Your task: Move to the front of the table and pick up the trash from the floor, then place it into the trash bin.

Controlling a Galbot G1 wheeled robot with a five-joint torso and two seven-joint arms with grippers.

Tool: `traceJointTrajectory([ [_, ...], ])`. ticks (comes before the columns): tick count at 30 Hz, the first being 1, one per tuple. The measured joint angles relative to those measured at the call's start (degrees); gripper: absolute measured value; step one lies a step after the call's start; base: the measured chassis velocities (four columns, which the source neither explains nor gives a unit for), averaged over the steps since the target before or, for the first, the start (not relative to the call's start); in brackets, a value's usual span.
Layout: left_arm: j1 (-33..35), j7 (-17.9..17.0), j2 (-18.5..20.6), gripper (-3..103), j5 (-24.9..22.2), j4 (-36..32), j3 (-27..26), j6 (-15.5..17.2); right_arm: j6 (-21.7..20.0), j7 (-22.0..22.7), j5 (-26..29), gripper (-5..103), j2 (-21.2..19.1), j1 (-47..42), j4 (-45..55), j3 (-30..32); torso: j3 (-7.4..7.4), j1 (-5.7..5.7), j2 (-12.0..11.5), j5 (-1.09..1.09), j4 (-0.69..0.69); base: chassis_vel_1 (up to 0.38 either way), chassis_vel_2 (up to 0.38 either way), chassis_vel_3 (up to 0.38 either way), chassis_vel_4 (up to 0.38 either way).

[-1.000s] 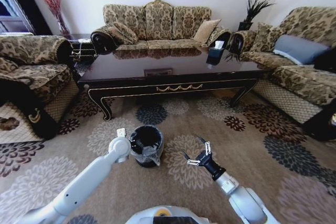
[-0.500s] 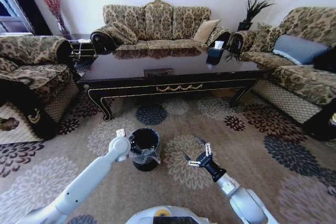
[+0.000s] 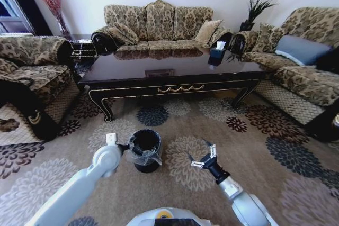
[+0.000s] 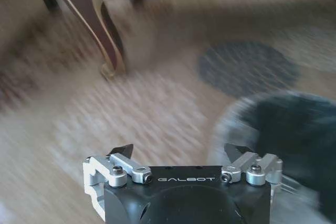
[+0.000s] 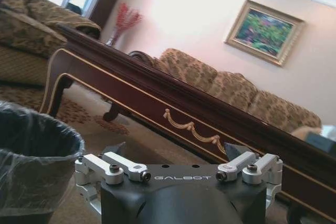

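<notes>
Shifted since a second ago: left gripper [image 3: 110, 139] drawn back off the trash bin [image 3: 145, 150] rim, fingers spread, empty. Bin upright on floor [image 3: 275, 183], before the table [image 3: 175, 72]. Right gripper [image 3: 204, 157] beside bin, fingers open, empty. Step judged drop completed. Open carpet rightward; table rail ahead.

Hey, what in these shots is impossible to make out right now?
- Inside of the trash bin: head view, dark and too small to see any contents.
- Bin in the left wrist view: smeared by motion blur.
- Floor under the table: head view, hidden by the tabletop and shadow.
</notes>
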Motion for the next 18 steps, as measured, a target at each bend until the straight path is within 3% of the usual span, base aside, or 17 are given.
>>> traceJointTrajectory([
  [1,4.38,4.42,-0.09,99,8.63,-0.34,-2.89,-2.85,-0.23,1.11,1.78,100,0.17,-0.32,0.26,0.31,0.0,0.0,0.0,0.01,0.01,0.0,0.0,0.0,0.0],
  [2,7.24,7.15,-0.19,100,13.42,-0.71,-4.78,-5.39,-0.36,2.25,3.27,100,0.2,-0.35,0.29,0.34,0.0,0.0,0.0,0.03,0.03,0.0,0.0,0.0,0.0],
  [3,9.23,9.08,-0.31,100,16.59,-1.02,-6.16,-7.47,-0.51,2.83,4.21,100,0.19,-0.34,0.31,0.33,0.0,0.0,0.0,0.02,0.04,0.0,0.0,0.0,0.0],
  [4,9.23,9.08,-0.31,100,16.59,-1.02,-6.16,-7.47,-0.51,2.83,4.21,100,0.19,-0.34,0.31,0.33,0.0,0.0,0.0,0.02,0.04,0.0,0.0,0.0,0.0],
  [7,17.01,18.34,-2.03,100,27.71,-2.35,-12.76,-16.77,-2.19,5.1,10.19,100,0.32,0.05,1.01,0.22,0.0,0.0,0.0,0.03,0.02,0.0,0.0,0.0,0.0],
  [9,19.88,21.91,-3.08,100,30.51,-2.53,-15.5,-20.38,-2.88,5.55,12.51,100,0.45,0.25,1.34,0.22,0.0,0.0,0.0,0.03,0.01,0.0,0.0,0.0,0.0],
  [10,19.88,21.91,-3.08,100,30.51,-2.53,-15.5,-20.38,-2.88,5.55,12.51,100,0.45,0.25,1.34,0.22,0.0,0.0,0.0,0.03,0.01,0.0,0.0,0.0,0.0],
  [15,28.94,30.25,-7.34,100,34.42,-4.1,-22.44,-32.87,-3.49,5.97,18.84,100,-0.12,1.42,0.57,0.8,0.0,0.0,0.0,0.04,0.02,0.0,0.0,0.0,0.0],
  [16,28.94,30.25,-7.34,100,34.42,-4.1,-22.44,-32.87,-3.49,5.97,18.84,100,-0.12,1.42,0.57,0.8,0.0,0.0,0.0,0.04,0.02,0.0,0.0,0.0,0.0],
  [18,33.49,33.8,-9.58,100,37.55,-5.46,-24.88,-39.08,-3.43,5.64,20.45,100,-0.62,2.11,0.02,1.06,0.0,0.0,0.0,0.04,0.03,0.0,0.0,0.0,0.0],
])
